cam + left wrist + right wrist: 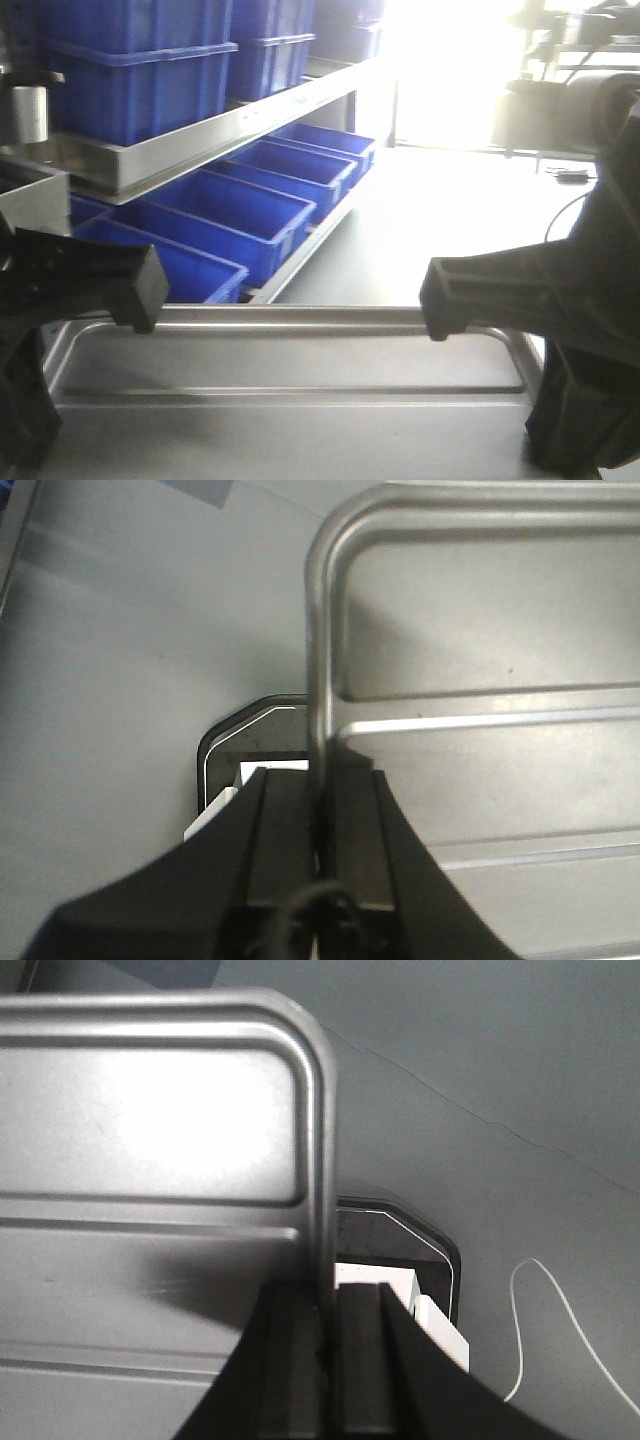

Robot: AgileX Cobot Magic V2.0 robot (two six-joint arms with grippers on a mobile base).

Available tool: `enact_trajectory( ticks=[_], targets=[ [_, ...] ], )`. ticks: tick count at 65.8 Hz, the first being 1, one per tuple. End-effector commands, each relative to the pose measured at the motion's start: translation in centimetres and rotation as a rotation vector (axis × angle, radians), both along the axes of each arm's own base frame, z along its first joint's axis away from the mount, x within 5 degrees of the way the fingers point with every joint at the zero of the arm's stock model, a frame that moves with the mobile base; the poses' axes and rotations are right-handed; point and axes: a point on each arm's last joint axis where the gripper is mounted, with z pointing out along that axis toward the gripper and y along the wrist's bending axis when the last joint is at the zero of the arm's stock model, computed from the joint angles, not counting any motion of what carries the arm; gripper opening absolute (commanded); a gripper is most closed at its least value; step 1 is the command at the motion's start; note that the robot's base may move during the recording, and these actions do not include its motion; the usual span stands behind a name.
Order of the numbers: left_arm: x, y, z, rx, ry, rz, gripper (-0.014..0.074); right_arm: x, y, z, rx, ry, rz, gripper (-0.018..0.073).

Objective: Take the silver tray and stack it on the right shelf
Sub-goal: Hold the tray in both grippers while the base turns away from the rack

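The silver tray (300, 410) spans the bottom of the front view, carried between the two arms, with its long ridges running side to side. The left gripper (322, 810) has its jaws clenched on the tray's left short rim, one finger inside and one outside. The right gripper (325, 1310) grasps the opposite rim the same way. Beyond the tray's edges the wrist views show grey floor (520, 1080), with a thin white cable (530, 1260) lying on it at the right. Ahead on the left stands a steel rack (250, 115) loaded with blue bins (240, 215).
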Motion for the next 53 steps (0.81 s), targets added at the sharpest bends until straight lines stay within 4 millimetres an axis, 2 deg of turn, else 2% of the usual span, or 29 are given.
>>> enact_trajectory(
  ticks=[1, 53],
  targets=[
    [-0.14, 0.34, 0.9, 0.02, -0.026, -0.035, -0.01, 0.33, -0.24, 1.18, -0.009, -0.062, 0.029, 0.0059],
    [-0.14, 0.34, 0.9, 0.02, -0.026, -0.035, -0.01, 0.33, -0.24, 1.18, -0.009, -0.062, 0.029, 0.0059]
  ],
)
